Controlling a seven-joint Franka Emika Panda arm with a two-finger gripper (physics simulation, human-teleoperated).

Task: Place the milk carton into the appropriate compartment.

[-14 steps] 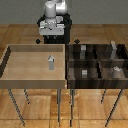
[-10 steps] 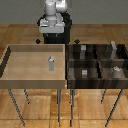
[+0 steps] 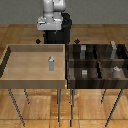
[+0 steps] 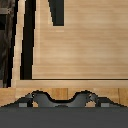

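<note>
The milk carton (image 3: 50, 63), a small pale grey-white box with a peaked top, stands upright toward the right side of the tan open tray (image 3: 15, 75) on the exterior view's left. My gripper (image 3: 49, 26) hangs high behind the tray's far wall, well away from the carton. In the wrist view the gripper (image 4: 64, 98) has its two fingertips (image 4: 37, 97) wide apart with nothing between them. The carton shows in the wrist view as a dark block at the top edge, left of centre.
A dark bin (image 3: 98, 62) divided into compartments stands on the exterior view's right, touching the tray. It holds a tall flat-topped grey block (image 3: 114, 49), a small grey cube (image 3: 85, 73) and other small grey items. Both containers rest on thin metal legs over a wooden floor.
The arm has shifted slightly up and toward the exterior view's left. The carton has not moved.
</note>
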